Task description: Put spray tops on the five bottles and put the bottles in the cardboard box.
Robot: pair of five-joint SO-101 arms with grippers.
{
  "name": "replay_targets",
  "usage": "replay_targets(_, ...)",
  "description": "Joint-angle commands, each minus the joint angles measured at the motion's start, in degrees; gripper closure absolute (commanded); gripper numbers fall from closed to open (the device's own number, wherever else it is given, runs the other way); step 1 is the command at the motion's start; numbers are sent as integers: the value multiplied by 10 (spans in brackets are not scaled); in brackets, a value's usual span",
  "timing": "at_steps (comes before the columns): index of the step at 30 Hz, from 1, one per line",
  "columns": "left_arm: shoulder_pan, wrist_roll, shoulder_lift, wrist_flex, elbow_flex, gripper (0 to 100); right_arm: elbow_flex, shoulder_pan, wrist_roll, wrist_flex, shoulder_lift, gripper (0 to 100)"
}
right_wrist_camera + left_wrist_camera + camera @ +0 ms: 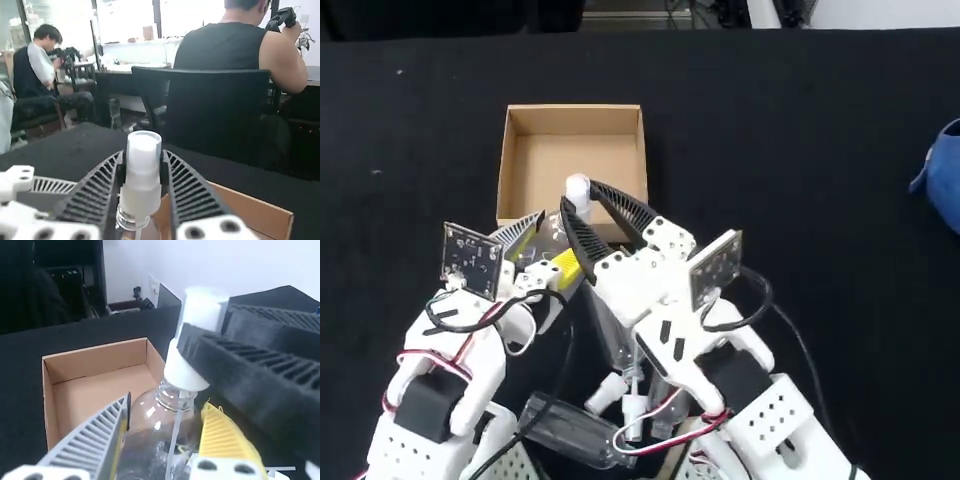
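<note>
White plastic, the spray top point(141, 180) sits upright on the neck of a clear bottle point(150, 440). The two arms share the work in a way that suits fitting a cap: one steadies the body while the other handles the top. The left gripper point(167, 407) has its grey and yellow fingers narrowed around the bottle's shoulder, touching it on both sides. That grip holds the bottle upright just on the near side of the cardboard box point(572, 118), so a push from above should not tip it. The right gripper point(142, 156) comes in from the right and above. Its black ribbed fingers are drawn to a narrow gap on the head of the spray top, pressing it from both sides. The top looks seated over the bottle mouth, with the dip tube point(176, 430) hanging down inside, though I cannot tell whether it is fully fastened. Holding the pair at the box's near wall is probably deliberate, since the bottle has only a short way to go once it is capped. A second clear bottle point(575, 432) lies on its side on the black table point(800, 130), near, between the arm bases.
</note>
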Motion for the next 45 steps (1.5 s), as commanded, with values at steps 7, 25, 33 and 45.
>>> replay_targets(7, 1, 0, -7, -2, -8, 971, -86, -38, 63, 191, -19, 759)
replay_targets(25, 0, 0, -9, -3, -8, 971, -221, 35, 64, 296, -30, 861)
replay_targets(33, -145, 5, -3, -108, -10, 971, -265, 169, 63, 390, -38, 862)
replay_targets(45, -160, 5, 148, -280, -32, 971, -32, 276, 21, 195, -25, 864)
